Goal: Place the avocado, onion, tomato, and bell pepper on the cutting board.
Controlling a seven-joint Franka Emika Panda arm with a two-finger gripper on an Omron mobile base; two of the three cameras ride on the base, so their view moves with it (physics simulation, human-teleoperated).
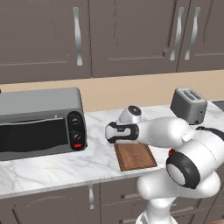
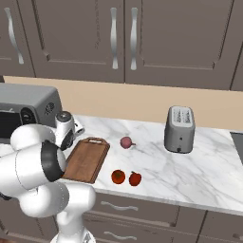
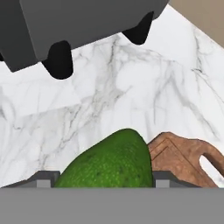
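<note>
In the hand view the avocado (image 3: 111,159) fills the space between the two finger tips (image 3: 43,178) of the gripper (image 3: 103,179), one tip touching each flank, so the claw is clamped on the green fruit and holds it above the marble counter (image 3: 131,78). Just beside the avocado in that view lies the handle end of the cutting board (image 3: 183,157), its cut-out visible, and beyond it the dark feet and underside of the toaster oven (image 3: 65,26) stand on the marble. In the left base view the arm reaches forward over the far end of the cutting board (image 1: 135,156), which lies bare on the counter (image 1: 52,166) to the right of the toaster oven (image 1: 39,122); the silver toaster (image 1: 189,105) stands further right near the wall. In the right base view the cutting board (image 2: 88,159) lies with its handle pointing toward the wall, the arm's wrist just beside its far left corner. The onion (image 2: 126,142) rests on the counter (image 2: 190,166) to the right of the board, between it and the toaster (image 2: 180,129). The tomato (image 2: 118,177) and the bell pepper (image 2: 135,179) sit close together near the counter's front edge, just off the board's right corner, apart from the onion.
</note>
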